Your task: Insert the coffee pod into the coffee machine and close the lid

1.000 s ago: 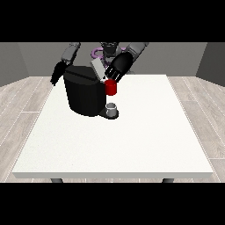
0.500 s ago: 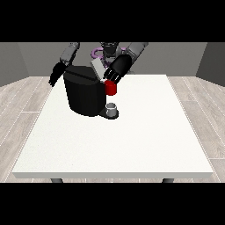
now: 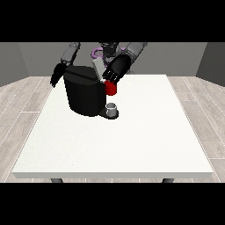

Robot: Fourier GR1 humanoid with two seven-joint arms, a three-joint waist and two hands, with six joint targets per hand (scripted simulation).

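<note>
The black coffee machine [image 3: 83, 94] stands on the white table [image 3: 132, 140] at the back left. A pale lid strip [image 3: 97, 70] sticks up at its top. The hand at the view's right [image 3: 117, 68] hovers over the machine's top right corner, its fingers stretched down to a red thing at the machine [image 3: 111, 88]. The hand at the view's left [image 3: 57, 75] hangs beside the machine's left side with relaxed fingers and holds nothing. A small grey thing [image 3: 112, 108] sits on the machine's base plate, under the red thing.
The table's white top spreads wide in front of and to the right of the machine. The robot's torso [image 3: 107, 49] stands behind the table's far edge.
Both hands have sunk slightly. The hand at the view's right has come closer to the red thing at the machine.
</note>
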